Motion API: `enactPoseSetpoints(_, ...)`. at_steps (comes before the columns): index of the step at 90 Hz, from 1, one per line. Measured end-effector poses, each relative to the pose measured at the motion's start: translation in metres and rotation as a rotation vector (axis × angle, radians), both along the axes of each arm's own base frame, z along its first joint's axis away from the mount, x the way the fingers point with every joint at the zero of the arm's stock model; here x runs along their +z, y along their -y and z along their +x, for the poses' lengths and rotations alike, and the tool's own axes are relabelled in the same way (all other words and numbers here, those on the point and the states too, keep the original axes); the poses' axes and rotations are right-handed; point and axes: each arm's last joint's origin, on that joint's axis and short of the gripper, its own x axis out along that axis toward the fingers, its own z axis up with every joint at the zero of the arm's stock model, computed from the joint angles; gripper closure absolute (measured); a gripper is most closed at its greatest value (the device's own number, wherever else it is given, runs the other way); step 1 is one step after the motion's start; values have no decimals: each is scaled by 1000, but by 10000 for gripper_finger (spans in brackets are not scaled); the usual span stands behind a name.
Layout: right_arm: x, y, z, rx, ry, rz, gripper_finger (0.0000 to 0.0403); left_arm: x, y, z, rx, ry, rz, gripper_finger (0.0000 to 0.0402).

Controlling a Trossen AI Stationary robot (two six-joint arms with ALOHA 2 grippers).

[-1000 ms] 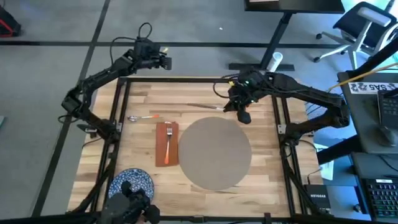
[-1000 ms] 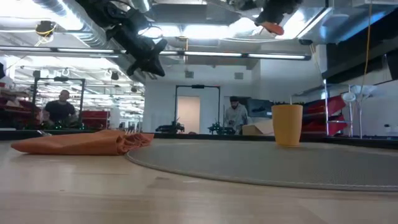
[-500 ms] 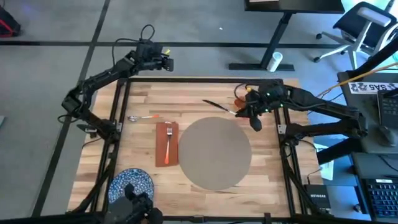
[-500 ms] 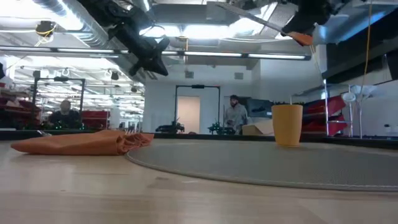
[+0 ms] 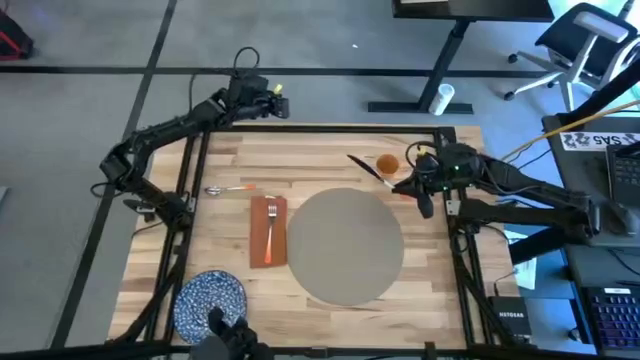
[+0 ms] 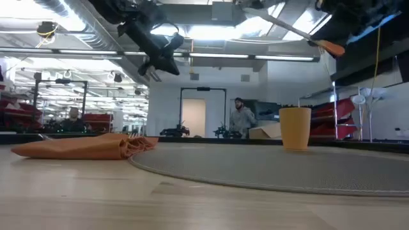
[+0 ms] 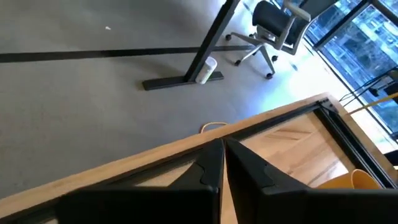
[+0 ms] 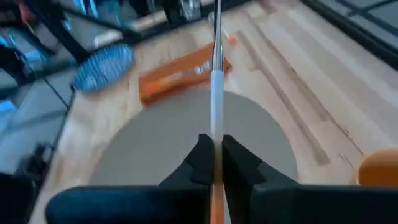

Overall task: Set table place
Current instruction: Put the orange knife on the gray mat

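My right gripper (image 5: 416,188) is up over the table's far right, shut on a knife (image 5: 368,168) with a silver blade and an orange handle. The knife also shows high up in the low view (image 6: 287,27). The round grey-beige placemat (image 5: 345,247) lies flat mid-table. Left of it lies a rust-red napkin (image 5: 268,232) with a fork (image 5: 271,222) on top. A spoon (image 5: 230,188) lies beyond the napkin. A blue speckled plate (image 5: 212,298) rests at the near left. An orange cup (image 5: 388,163) stands by the knife. My left gripper (image 5: 272,100) hangs shut above the far edge. My right gripper pinches the knife between its two fingers (image 8: 200,160), near where the silver blade meets the orange handle (image 8: 215,148). The fingers come from the table's right side, and the blade (image 8: 216,68) runs out ahead, along them. The knife is lifted clear of the table, tilted.
Black frame rails (image 5: 320,128) edge the wooden table (image 5: 330,150). The orange cup stands upright just beyond the placemat's far right rim (image 6: 295,128). Bare wood shows to the right of the placemat (image 5: 430,260).
My right gripper has carried the knife toward the table's right edge and a little toward the near edge, past the cup, holding it clear of the table throughout. My left gripper has shifted slightly toward the right, still shut.
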Motion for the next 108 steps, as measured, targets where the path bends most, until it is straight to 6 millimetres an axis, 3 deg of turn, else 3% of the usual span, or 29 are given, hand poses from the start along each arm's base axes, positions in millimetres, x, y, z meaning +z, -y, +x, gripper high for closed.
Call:
enactPoseSetpoints(29,-21,-2,10,-119,96,110,403,0,14,12,-44,-16,9,402)
enactPoseSetpoints(54,-51,-35,18,-126,103,194,403,-1,24,21,-89,-15,7,402)
enactPoseSetpoints(108,-79,-103,16,-399,146,296,403,0,55,41,-191,-3,-3,402)
